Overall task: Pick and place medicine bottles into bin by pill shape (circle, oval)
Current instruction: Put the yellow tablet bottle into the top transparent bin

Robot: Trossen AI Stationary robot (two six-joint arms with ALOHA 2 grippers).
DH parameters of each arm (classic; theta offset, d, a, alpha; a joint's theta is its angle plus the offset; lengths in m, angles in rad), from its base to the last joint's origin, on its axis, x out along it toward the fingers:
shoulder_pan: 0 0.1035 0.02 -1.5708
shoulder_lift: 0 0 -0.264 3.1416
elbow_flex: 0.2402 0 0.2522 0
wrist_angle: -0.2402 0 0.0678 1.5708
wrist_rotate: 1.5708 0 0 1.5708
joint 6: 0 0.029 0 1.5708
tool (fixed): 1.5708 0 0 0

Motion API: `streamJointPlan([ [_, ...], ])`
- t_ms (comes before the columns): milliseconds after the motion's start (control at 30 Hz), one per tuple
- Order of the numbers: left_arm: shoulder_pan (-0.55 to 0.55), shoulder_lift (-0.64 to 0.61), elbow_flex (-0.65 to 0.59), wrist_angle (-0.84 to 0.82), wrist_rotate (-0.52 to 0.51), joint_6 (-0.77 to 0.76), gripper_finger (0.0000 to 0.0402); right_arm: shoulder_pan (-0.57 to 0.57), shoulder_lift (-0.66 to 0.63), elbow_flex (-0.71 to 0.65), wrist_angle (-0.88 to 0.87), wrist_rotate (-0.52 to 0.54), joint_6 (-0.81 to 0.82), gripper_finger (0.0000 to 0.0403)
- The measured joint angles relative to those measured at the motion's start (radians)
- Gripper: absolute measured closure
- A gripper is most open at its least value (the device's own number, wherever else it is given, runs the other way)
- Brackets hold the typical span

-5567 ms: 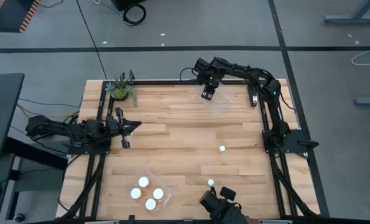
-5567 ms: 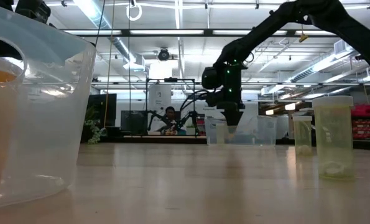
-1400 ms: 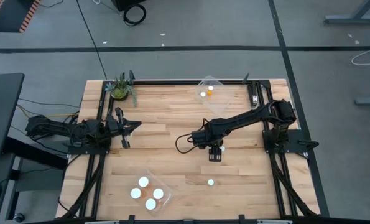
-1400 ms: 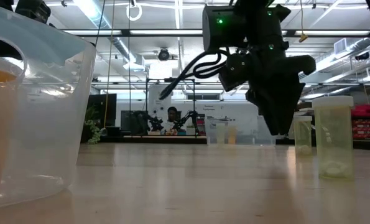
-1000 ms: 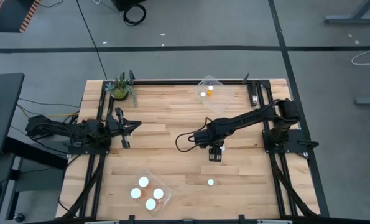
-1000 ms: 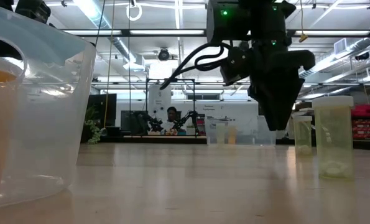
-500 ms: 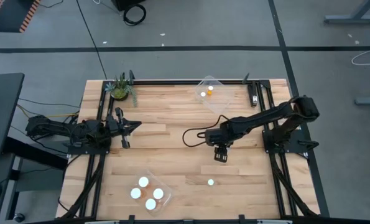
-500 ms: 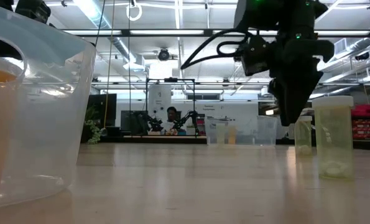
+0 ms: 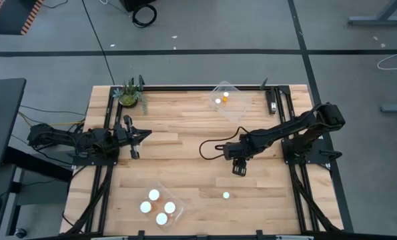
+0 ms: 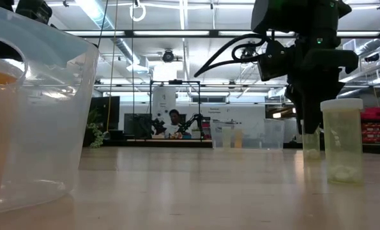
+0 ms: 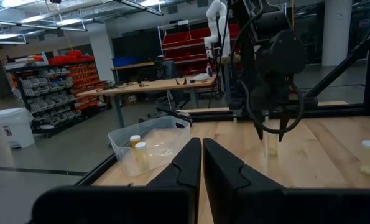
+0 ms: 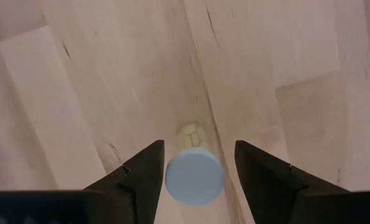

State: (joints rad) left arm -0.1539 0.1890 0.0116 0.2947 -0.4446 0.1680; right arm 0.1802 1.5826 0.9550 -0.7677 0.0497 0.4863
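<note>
The right gripper (image 9: 239,168) hangs over a medicine bottle (image 12: 194,172) standing on the wooden table (image 9: 185,160), right of its middle. In the right wrist view the white cap sits between the spread fingers (image 12: 144,171), which do not touch it, so the tool is released and the step in hand is the approach to a pick. The next move calls for a close and a lift toward a bin.

A second loose bottle (image 9: 225,195) stands nearer the front edge. The far clear bin (image 9: 226,100) holds two bottles; the front bin (image 9: 161,205) holds four.

The left gripper (image 11: 201,163) rests at the table's left side, fingers pressed together on nothing.

A second and a half earlier the right gripper hovered left of this spot; it has since slid rightward over the bottle.
</note>
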Motion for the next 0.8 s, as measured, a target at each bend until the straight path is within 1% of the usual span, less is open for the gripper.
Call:
streamJointPlan([
  [300, 0.000, 0.000, 0.000, 0.000, 0.000, 0.000, 0.0366, 0.000, 0.000, 0.000, 0.000, 0.002, 0.004, 0.0243],
  [433, 0.000, 0.000, 0.000, 0.000, 0.000, 0.000, 0.0369, 0.000, 0.000, 0.000, 0.000, 0.002, 0.004, 0.0258],
  [633, 0.000, 0.000, 0.000, 0.000, 0.000, 0.000, 0.0378, 0.000, 0.000, 0.000, 0.000, 0.002, 0.002, 0.0266],
  [800, 0.000, 0.000, 0.000, 0.000, 0.000, 0.000, 0.0373, -0.013, 0.000, 0.035, -0.028, 0.002, -0.027, 0.0266],
])
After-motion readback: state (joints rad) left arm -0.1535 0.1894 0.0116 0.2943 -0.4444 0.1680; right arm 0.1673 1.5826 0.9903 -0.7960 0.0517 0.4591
